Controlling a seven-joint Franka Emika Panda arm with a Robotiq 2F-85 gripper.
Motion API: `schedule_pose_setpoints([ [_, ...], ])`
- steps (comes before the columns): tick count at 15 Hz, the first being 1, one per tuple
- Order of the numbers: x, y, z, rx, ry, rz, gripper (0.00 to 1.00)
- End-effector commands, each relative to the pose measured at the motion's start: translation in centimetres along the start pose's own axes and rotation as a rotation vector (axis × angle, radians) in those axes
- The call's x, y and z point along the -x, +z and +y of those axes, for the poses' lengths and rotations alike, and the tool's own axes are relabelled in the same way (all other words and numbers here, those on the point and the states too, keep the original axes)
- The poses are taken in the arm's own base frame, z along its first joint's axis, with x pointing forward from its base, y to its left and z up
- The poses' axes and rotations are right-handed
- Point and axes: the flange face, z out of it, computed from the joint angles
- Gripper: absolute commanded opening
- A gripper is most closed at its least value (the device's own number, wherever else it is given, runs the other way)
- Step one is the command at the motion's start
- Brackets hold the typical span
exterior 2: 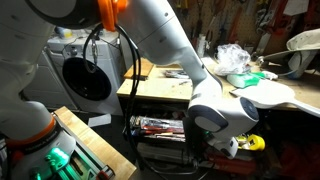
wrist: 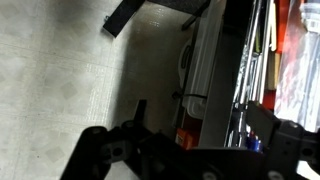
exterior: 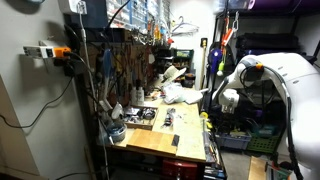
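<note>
White rounded arm [exterior 2: 165, 45], orange joint band [exterior 2: 108, 10], black tool [wrist: 190, 150]

Looks like a workshop, garage-style. Got a wooden workbench [exterior: 160, 143] cluttered with small parts and boxes, backed by a pegboard [exterior: 128, 62] crammed with hanging hand tools and loops of cable. Power strip [exterior: 40, 49] stuck on the wall with an orange plug in it. Also a tray of red-handled tools [exterior 2: 160, 128] under the bench in an exterior view.
</note>
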Motion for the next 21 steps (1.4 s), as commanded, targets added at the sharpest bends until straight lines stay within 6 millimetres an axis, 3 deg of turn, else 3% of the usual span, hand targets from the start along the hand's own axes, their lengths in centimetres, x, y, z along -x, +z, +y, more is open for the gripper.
schedule_pose_setpoints([
  [1, -0.5, 1.3, 0.0, 0.004, 0.013, -0.023, 1.00],
  [9, -1.4, 3.8, 0.7, 0.051, 0.056, 0.002, 1.00],
  [15, -1.2, 3.6, 1.1, 0.097, 0.068, -0.027, 1.00],
  [21, -0.5, 3.3, -0.4, 0.045, 0.033, -0.064, 1.00],
])
